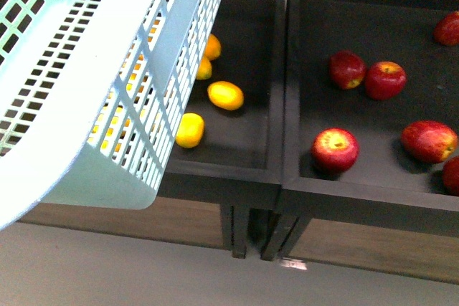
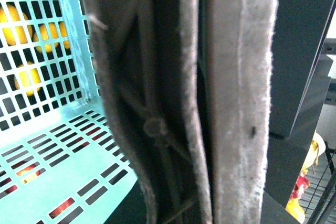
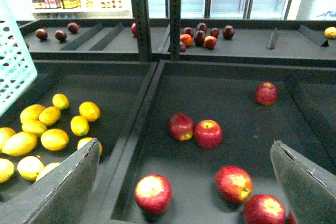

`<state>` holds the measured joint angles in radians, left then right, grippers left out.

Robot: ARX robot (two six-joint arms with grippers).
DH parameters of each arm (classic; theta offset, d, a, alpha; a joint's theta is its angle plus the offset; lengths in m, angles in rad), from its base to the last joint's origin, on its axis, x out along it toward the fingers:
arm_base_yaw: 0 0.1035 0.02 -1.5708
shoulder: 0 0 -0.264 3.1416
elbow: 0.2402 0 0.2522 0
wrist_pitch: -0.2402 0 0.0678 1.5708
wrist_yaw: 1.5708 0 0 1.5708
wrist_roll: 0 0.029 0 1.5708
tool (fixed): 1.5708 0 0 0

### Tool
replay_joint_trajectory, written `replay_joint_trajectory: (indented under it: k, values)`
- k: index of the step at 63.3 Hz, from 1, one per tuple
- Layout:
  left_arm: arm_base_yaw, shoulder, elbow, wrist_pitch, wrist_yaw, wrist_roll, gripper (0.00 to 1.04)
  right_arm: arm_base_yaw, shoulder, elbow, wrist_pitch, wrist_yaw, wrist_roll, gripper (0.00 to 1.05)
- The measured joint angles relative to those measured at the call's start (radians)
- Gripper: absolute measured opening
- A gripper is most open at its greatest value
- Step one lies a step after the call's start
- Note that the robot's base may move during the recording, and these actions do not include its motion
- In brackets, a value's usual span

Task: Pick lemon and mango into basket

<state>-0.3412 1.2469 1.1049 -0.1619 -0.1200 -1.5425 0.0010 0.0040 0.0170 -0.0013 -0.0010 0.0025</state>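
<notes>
Right gripper [image 3: 185, 148]: fingers spread, empty, above apples [image 3: 208, 133].
Left gripper [image 2: 202, 103]: clenched, probably on basket [image 1: 86, 105] handle.
Next: shift to outlying lemon [image 3: 89, 111], straddle its short axis.

Our left gripper [image 2: 202, 77] is clamped almost closed, its grey pads [image 2: 241, 103] pressed around the handles of the basket [image 2: 52, 150]. Our right gripper [image 3: 185, 145] has its fingers [image 3: 58, 187] spread wide and is empty.

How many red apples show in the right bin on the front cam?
6 apples: two side by side mid-bin, one front-left, one to its right, two cut off by the frame's right edge. More may sit out of frame.
</notes>
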Motion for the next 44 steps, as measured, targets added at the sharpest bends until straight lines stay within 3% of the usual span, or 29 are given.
replay_joint_trajectory:
  k: [44]
  values:
    - [0.002, 0.001, 0.000, 0.000, -0.006, 0.001, 0.17, 0.000, 0.000, 0.000, 0.000, 0.000, 0.000, 0.96]
